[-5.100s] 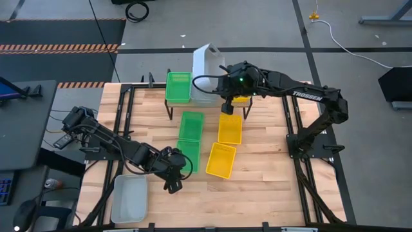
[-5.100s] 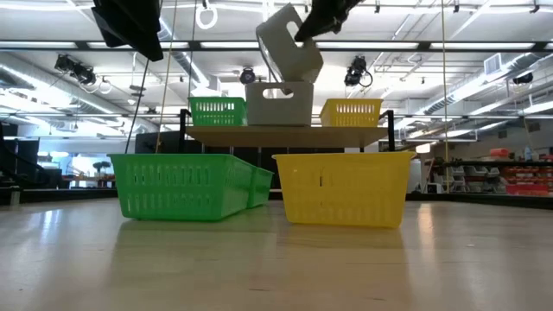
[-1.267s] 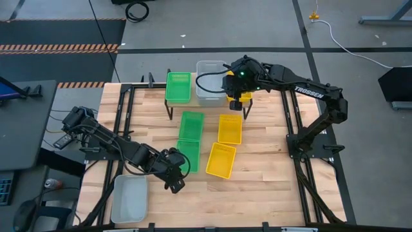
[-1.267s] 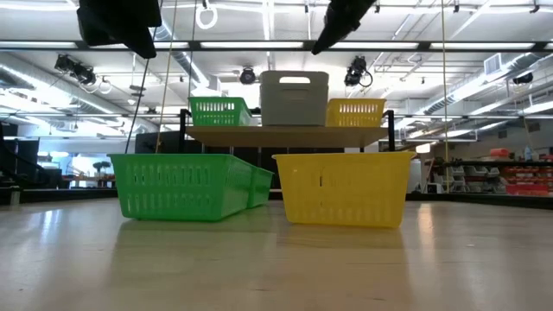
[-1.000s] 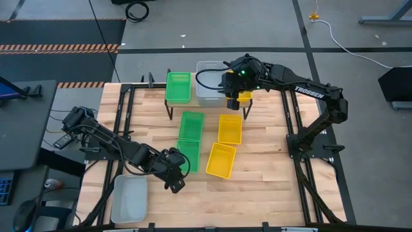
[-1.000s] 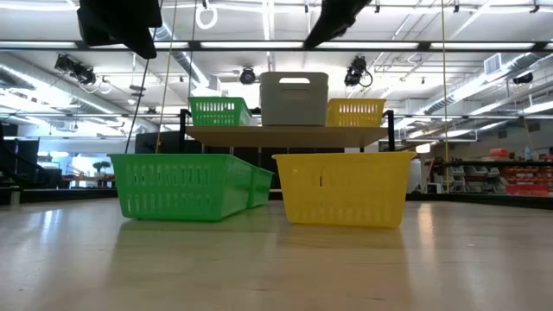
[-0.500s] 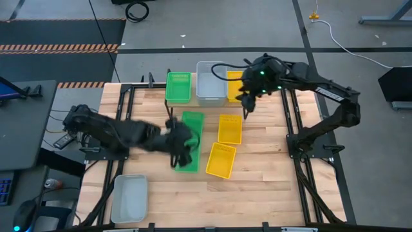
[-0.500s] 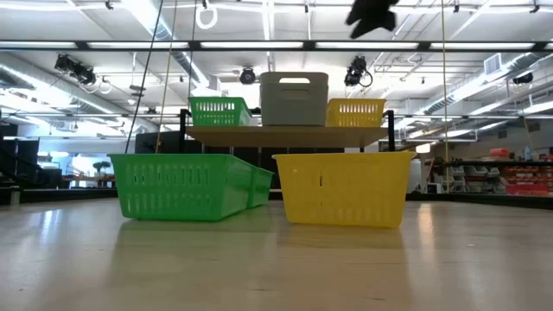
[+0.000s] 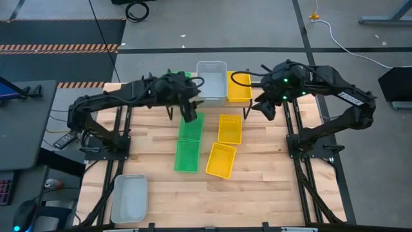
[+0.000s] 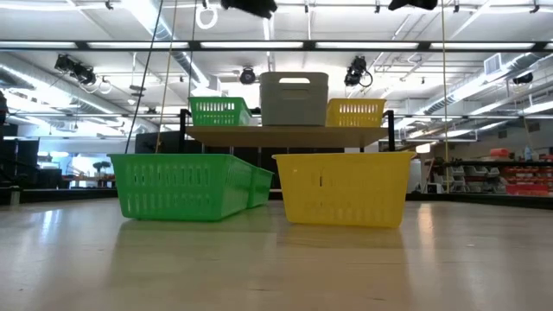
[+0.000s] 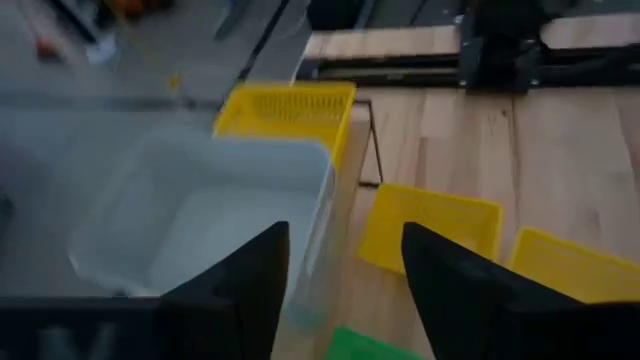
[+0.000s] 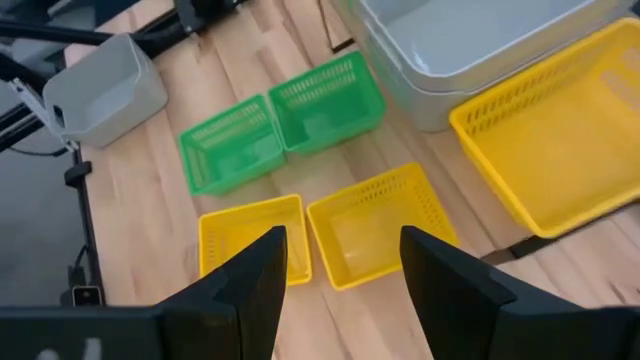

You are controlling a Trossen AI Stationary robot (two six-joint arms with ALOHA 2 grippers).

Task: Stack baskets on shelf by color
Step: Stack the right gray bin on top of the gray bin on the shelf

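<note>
Baskets lie spread over the bench (image 9: 257,187), and the shelf (image 10: 289,134) at its far edge serves as the landmark. Nearest the viewer, well apart from the shelf at the bench's near left corner, sits a lone grey basket (image 9: 129,198). Closer to the shelf, a yellow basket (image 9: 221,160) lies slightly turned, just beside a green basket (image 9: 187,156). Directly in front of the shelf lie a second green basket (image 9: 190,125) and a second yellow basket (image 9: 230,128), side by side.

On the shelf itself stand three lots in a row: a green basket at the left (image 10: 217,111), largely hidden from above by the left arm; a grey stack (image 9: 212,82) in the middle, standing taller than its neighbours; and a yellow basket at the right (image 9: 239,86).

The left end effector (image 9: 190,115) hangs over the shelf's front edge, between the shelf's green basket and the green basket in front of it; its fingers stand apart and hold nothing. The right end effector (image 9: 266,109) hovers just off the shelf's right end, beside the yellow basket there, its fingers also spread and empty.
</note>
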